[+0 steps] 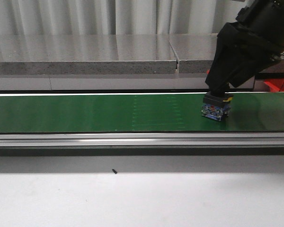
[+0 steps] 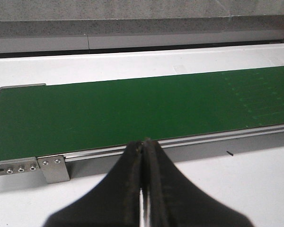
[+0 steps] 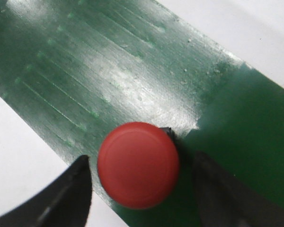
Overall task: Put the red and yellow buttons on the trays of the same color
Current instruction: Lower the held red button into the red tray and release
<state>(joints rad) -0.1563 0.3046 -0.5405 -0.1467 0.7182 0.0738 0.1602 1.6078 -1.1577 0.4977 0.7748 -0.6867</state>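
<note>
A red button (image 3: 138, 164) stands on the green conveyor belt (image 3: 132, 80), its round cap facing the right wrist camera. My right gripper (image 3: 142, 160) is open, one finger on each side of the cap, with a gap on both sides. In the front view the button's blue base (image 1: 216, 110) shows on the belt just under the right gripper (image 1: 217, 98). My left gripper (image 2: 146, 142) is shut on nothing, hovering before the belt's near rail. The yellow button and the yellow tray are out of view.
The belt (image 1: 94, 113) runs across the table with an aluminium rail (image 1: 132, 138) along its front. A grey stone ledge (image 1: 85, 52) lies behind. A red object (image 1: 277, 85), partly hidden by the belt, sits at the far right. A small dark speck (image 1: 114, 171) lies on the white table.
</note>
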